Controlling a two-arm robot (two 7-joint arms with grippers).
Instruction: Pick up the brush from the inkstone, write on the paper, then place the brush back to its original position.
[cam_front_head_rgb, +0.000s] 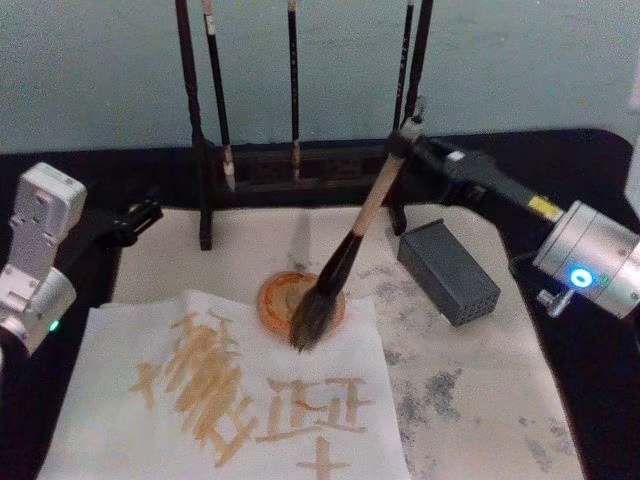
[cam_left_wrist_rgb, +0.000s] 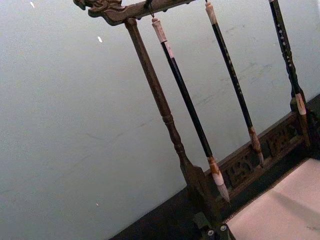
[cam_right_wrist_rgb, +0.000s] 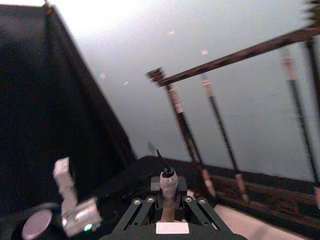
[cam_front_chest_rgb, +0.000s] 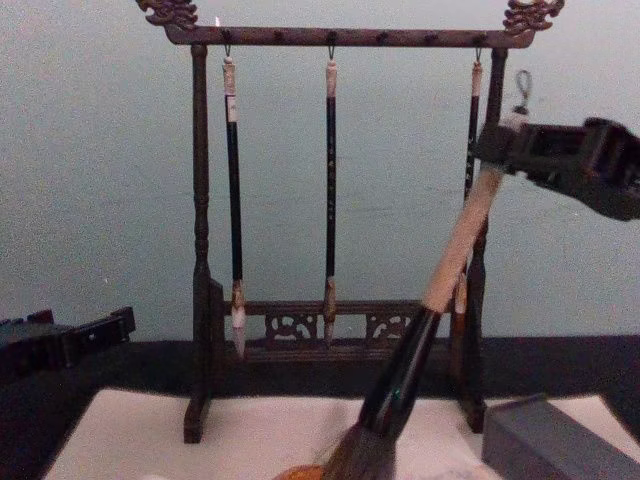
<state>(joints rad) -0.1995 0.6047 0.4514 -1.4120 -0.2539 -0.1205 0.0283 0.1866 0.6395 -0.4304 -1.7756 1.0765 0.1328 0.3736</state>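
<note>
Head view, nearest first: off-white paper (cam_front_head_rgb: 230, 400) spread across the front of the table, already marked with broad tan strokes. Just past its far edge, a round orange-brown inkstone (cam_front_head_rgb: 272, 300), with the bushy bristles of the brush (cam_front_head_rgb: 358, 235) held over it and overlapping the paper's edge. Rising from there, up and away to the right, a thick pale handle, clamped at its top end by the right gripper (cam_front_head_rgb: 408, 140), closed firmly around it just under the cord loop. Off to the left, near the rack's post, the left gripper (cam_front_head_rgb: 145, 213), parked above the table; fingers wide apart.

Judging by the finished-looking writing, probably the return step. To do it well:
- Lower the handle gently until the inkstone supports it.
- Keep the bristles on the dish rather than the paper.
- Let go only once settled.
- Draw back clear of the rack post just behind and the grey box (cam_front_head_rgb: 450, 272) to the right.

Underneath, a beige felt mat (cam_front_head_rgb: 480, 420) smudged with grey ink, on a black table (cam_front_head_rgb: 610, 420). Behind, a dark wooden rack (cam_front_chest_rgb: 350, 36) hung with three thin black brushes (cam_front_chest_rgb: 330, 180), against a plain pale blue-green wall (cam_front_chest_rgb: 100, 150).
</note>
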